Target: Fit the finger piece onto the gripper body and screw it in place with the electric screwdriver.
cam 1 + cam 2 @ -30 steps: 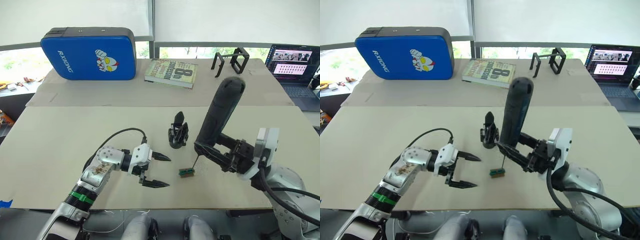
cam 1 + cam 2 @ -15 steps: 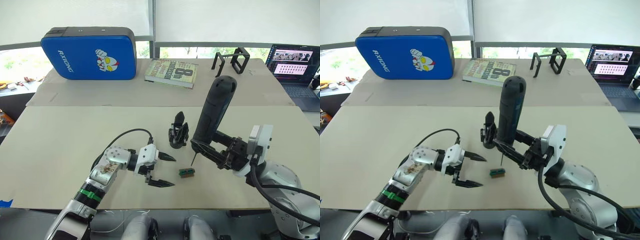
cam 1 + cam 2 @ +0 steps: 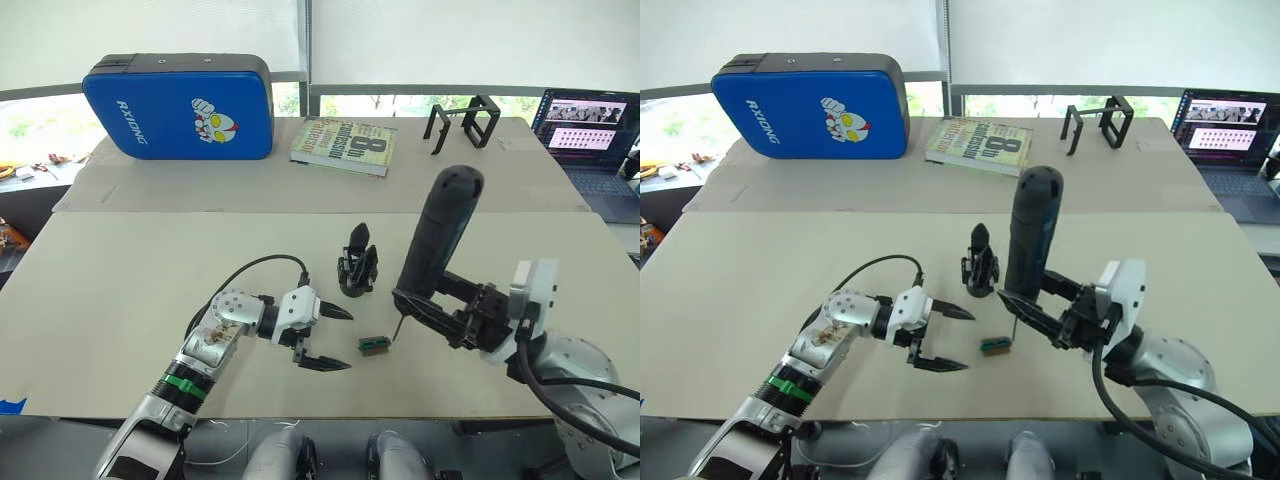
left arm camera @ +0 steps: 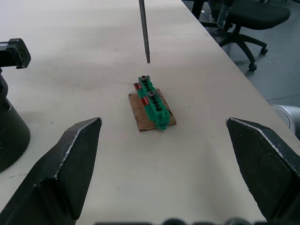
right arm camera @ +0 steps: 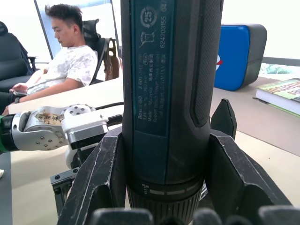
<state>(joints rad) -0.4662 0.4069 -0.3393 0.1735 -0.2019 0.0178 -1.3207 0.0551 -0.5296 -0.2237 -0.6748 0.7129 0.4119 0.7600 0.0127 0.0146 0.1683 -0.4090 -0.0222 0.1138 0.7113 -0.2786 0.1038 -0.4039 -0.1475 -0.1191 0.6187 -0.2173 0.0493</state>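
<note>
The right hand (image 3: 432, 300) gripped the screwdriver (image 3: 437, 232) upright at centre right, its bit (image 4: 144, 29) poised just above the green block (image 3: 373, 345). The left hand (image 3: 330, 338) — fingers spread, empty — sat lower centre. The gripper body (image 3: 357, 268) stood mid-tabletop (image 3: 120, 280).

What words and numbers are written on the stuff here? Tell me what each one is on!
"RXIONG" on the blue case, beside a cartoon hero picture.
A big "8" on the book; the rest of its title is too small to read.
"62420355" running along the electric screwdriver held in the right pincer; the finer print on its label is too blurred.
The laptop screen shows text too small to read.
</note>
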